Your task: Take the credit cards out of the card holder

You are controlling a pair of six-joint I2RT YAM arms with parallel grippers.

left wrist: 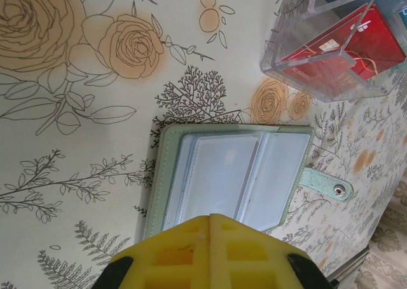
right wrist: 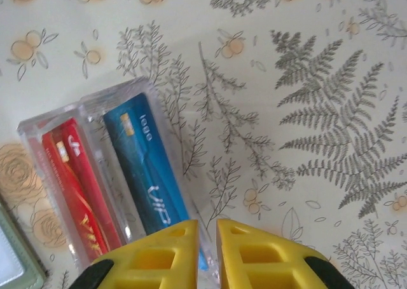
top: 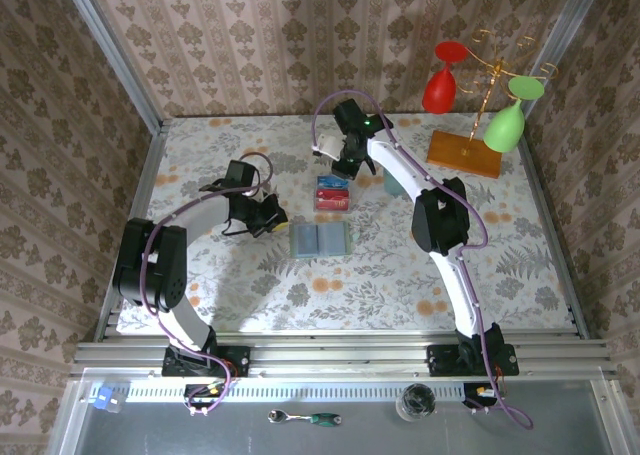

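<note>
Card holder (top: 320,239) lies open flat mid-tabletop (top: 230,155), clear sleeves up, prob so pockets can be reached from above. Sleeves look empty in left wrist view, tho glare makes that unsure. Credit cards (top: 332,193) sit in a clear tray (right wrist: 89,101) just beyond the holder, red cards (right wrist: 73,187) in one slot, blue card (right wrist: 146,168) in the next, i.e. sorted and out of the way. Left gripper (left wrist: 210,222): jaws shut tight, holding nothing, tips over holder's edge, likely to pin it; contact can't be told. Right gripper (right wrist: 206,228) hangs over tray: jaws a slim crack apart, nothing pinched; blue card's end runs under the tips.
</note>
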